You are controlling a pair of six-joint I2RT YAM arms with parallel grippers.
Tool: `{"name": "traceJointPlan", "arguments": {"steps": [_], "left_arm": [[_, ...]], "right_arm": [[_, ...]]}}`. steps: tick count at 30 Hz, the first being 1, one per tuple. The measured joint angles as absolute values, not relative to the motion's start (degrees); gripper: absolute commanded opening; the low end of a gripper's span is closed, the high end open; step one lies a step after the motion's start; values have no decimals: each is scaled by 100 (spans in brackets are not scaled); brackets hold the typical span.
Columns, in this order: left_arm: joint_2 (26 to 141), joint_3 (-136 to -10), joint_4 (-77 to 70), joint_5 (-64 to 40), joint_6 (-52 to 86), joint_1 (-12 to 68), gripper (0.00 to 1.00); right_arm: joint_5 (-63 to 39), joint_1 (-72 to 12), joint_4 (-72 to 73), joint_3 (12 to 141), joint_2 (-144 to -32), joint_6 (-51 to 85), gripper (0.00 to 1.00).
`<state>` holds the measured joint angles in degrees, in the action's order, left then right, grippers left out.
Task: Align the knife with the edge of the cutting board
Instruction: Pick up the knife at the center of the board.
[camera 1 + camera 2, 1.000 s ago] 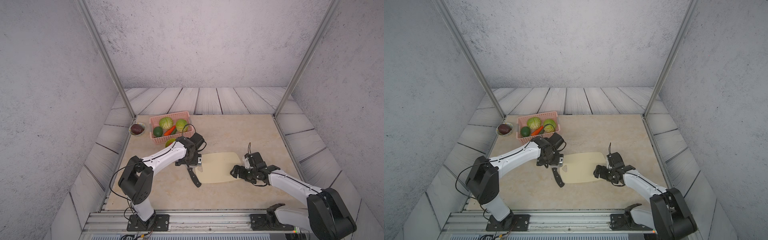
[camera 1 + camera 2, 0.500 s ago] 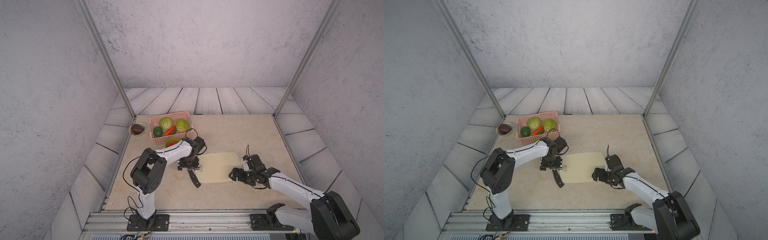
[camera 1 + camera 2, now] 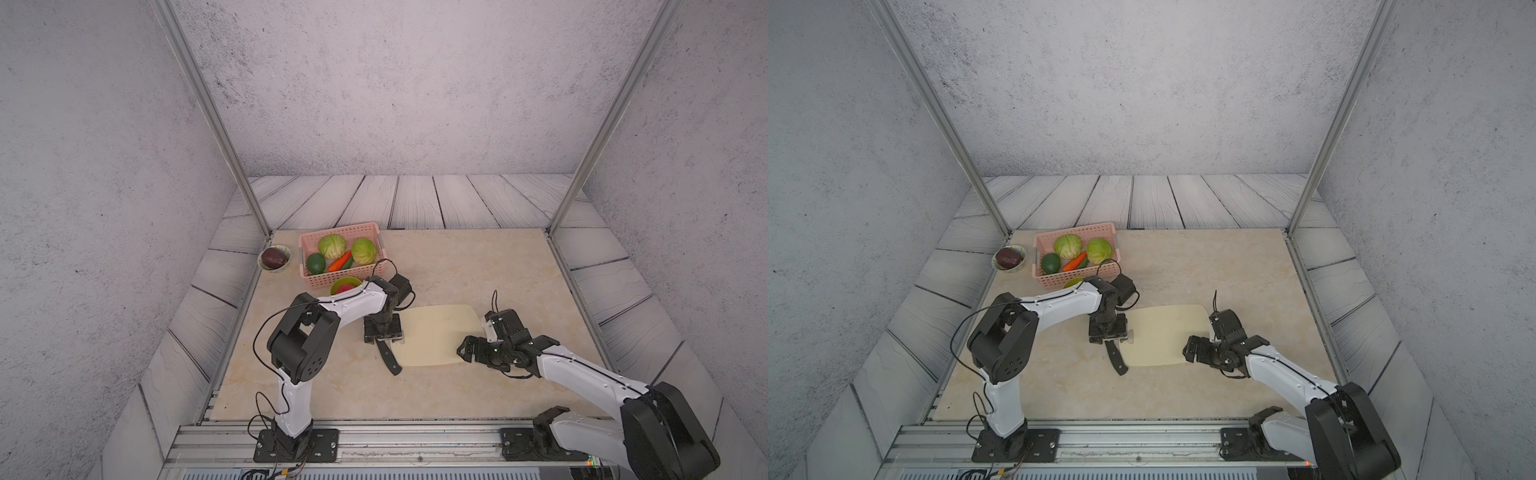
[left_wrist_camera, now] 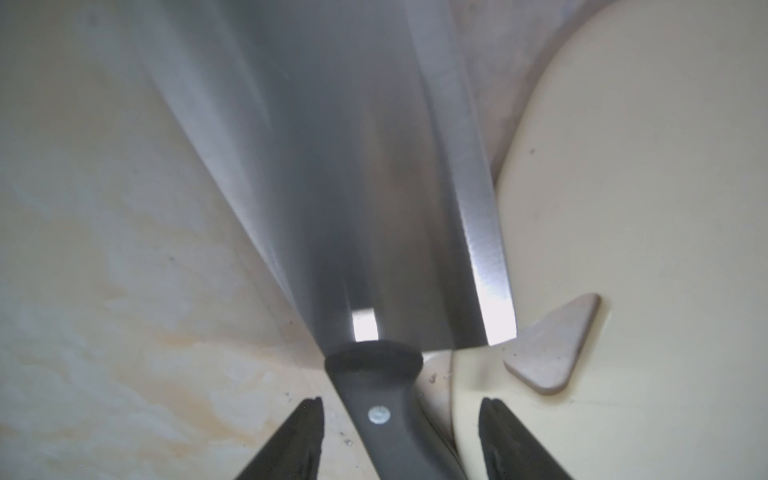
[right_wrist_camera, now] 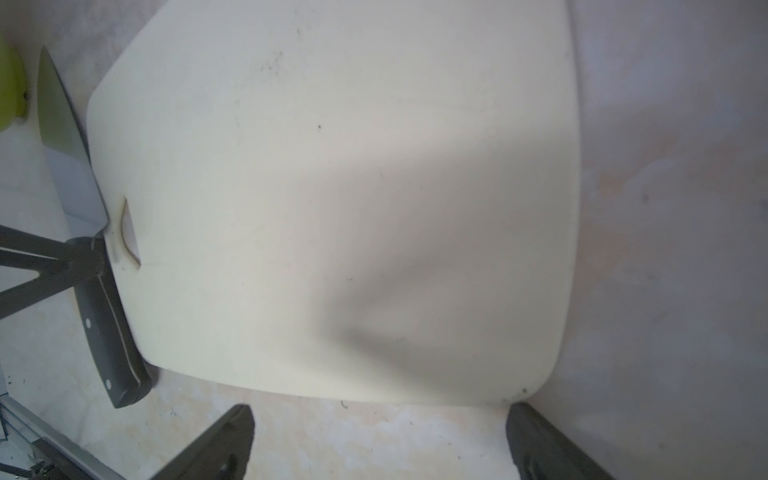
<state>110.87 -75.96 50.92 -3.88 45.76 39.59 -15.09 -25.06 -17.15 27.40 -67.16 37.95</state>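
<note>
Far-left corner of worktop (image 3: 478,266): small bowl (image 3: 286,249) w/ dark fruit, pink basket (image 3: 338,230) of veg just right of it. L gripper (image 3: 384,340) points down over knife (image 3: 390,358) at blade-handle joint, jaws partly apart, astride the handle w/ gaps both sides, not gripping. Knife lies flat on worktop along left edge of cutting board (image 3: 436,336), touching it by the triangular hole. Board sits mid-worktop. R gripper (image 5: 379,411) low at board's near-right corner, jaws wide, holding nothing.

The knife (image 3: 1117,358) lies beside the cutting board (image 3: 1165,334), under the left end effector (image 3: 1108,340).
</note>
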Motion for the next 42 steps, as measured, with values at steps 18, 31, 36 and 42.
{"name": "traceJointPlan", "arguments": {"steps": [18, 31, 36, 42], "left_arm": [[11015, -7288, 4633, -576, 4558, 3959, 36], [10844, -7107, 4633, -268, 4434, 3962, 0], [10822, -7109, 4882, 95, 4281, 3962, 0], [10737, -7109, 5280, 591, 4077, 3959, 0]], "right_arm": [[-1553, -2523, -1623, 2659, -6635, 3798, 99], [-1656, -2539, -1579, 2661, -6663, 3776, 99], [-1662, -2539, -1623, 2661, -6628, 3756, 99], [-1660, -2539, -1822, 2679, -6523, 3728, 99]]}}
